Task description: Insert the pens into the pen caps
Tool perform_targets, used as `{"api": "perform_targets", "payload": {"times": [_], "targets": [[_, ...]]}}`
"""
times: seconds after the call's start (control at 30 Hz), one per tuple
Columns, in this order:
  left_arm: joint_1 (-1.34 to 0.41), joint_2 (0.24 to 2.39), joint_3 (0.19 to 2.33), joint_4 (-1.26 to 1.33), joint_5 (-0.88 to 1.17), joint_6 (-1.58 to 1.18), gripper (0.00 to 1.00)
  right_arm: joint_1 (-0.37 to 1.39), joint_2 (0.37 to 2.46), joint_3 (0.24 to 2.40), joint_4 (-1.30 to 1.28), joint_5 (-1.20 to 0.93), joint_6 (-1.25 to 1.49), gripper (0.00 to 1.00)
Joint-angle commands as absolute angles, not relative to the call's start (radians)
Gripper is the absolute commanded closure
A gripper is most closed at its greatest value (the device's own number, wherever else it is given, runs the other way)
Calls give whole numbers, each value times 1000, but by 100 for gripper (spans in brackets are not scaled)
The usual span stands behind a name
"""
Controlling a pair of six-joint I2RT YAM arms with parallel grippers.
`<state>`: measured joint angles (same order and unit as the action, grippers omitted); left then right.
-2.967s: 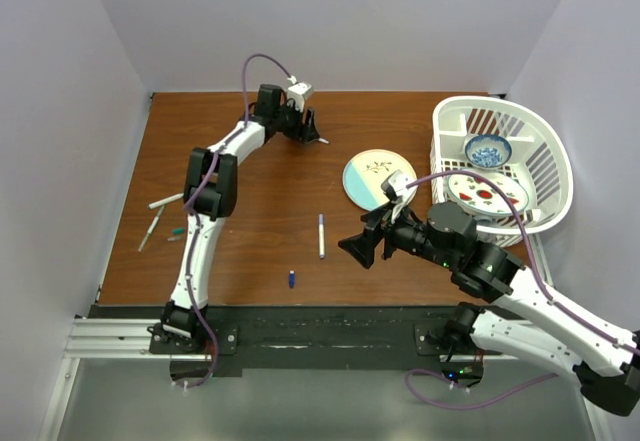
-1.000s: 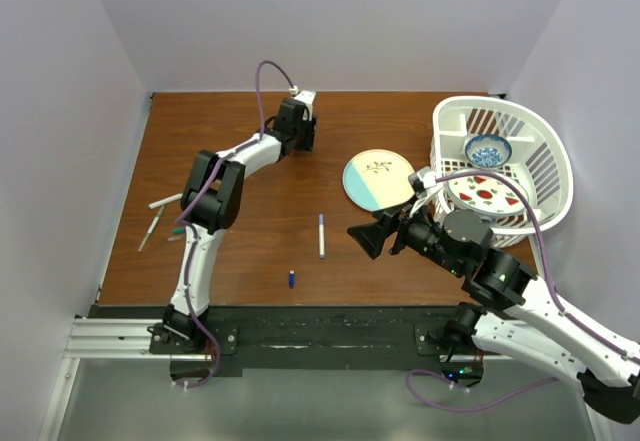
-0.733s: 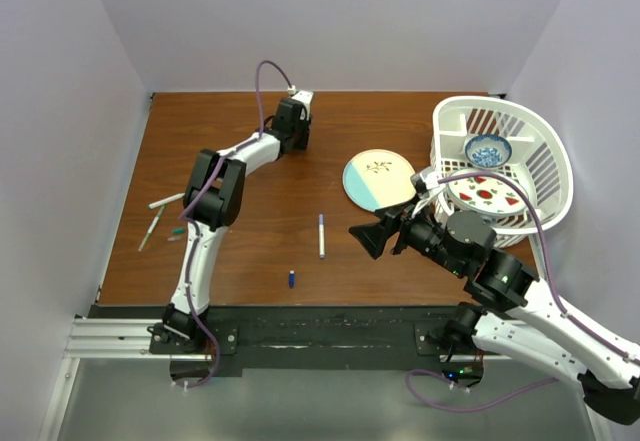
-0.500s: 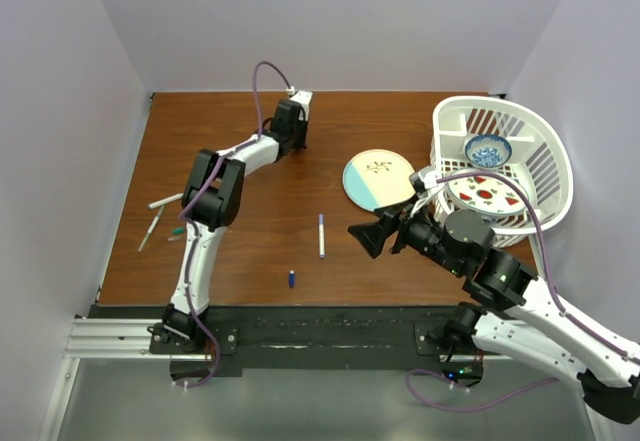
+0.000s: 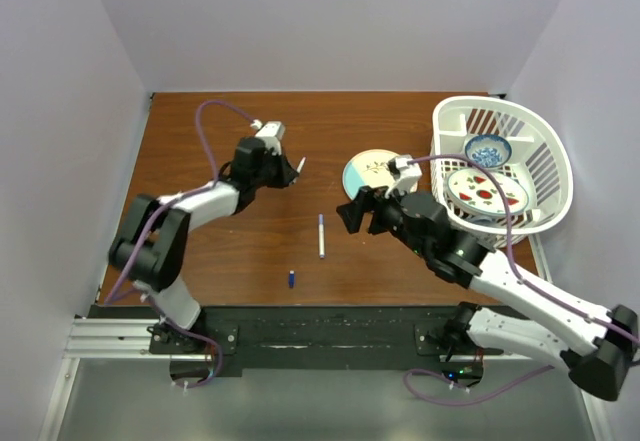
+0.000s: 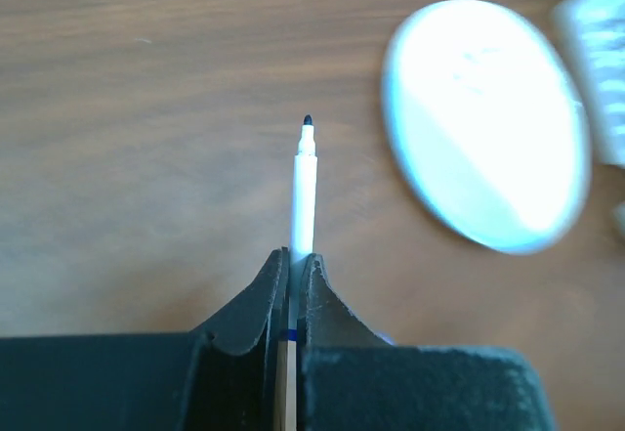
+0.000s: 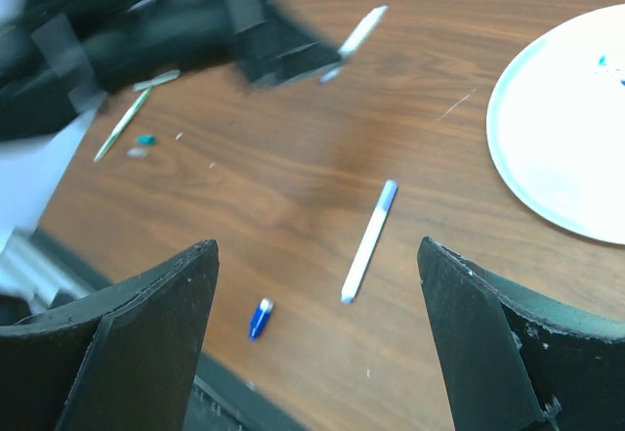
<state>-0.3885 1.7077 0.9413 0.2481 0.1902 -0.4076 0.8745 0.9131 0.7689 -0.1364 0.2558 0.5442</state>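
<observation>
Brown wooden counter (image 5: 250, 251): the left gripper (image 6: 294, 257) is clamped on a bare-tipped pen (image 6: 305, 196), held above it. Nearby, the right gripper (image 5: 352, 214) hovers spread wide, holding nothing. The middle pen (image 5: 321, 235) looks already capped. A blue cap (image 5: 291, 279) and a green cap (image 7: 145, 140) lie loose, so two pens likely remain.

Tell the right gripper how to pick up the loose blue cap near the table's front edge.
Likely best from straight above, pinching the blue cap across its narrow sides: it lies flat on the table, its length running near-to-far, so only top and sides are reachable.
</observation>
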Motion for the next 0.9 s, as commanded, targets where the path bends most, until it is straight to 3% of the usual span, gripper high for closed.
{"api": "perform_targets", "payload": {"times": [0.0, 0.2, 0.43, 0.8, 0.87], "targets": [[-388, 1487, 735, 520, 432, -575, 100, 848, 988, 848, -9, 278, 652, 14], [-406, 1270, 592, 612, 590, -679, 100, 845, 1107, 848, 185, 177, 756, 26], [-417, 1082, 517, 609, 615, -710, 100, 845, 1170, 845, 287, 193, 816, 32], [-420, 1035, 491, 620, 638, -736, 100, 845, 1273, 882, 400, 98, 811, 43], [-420, 1034, 483, 638, 647, -742, 100, 845, 1284, 879, 410, 86, 815, 62]]}}
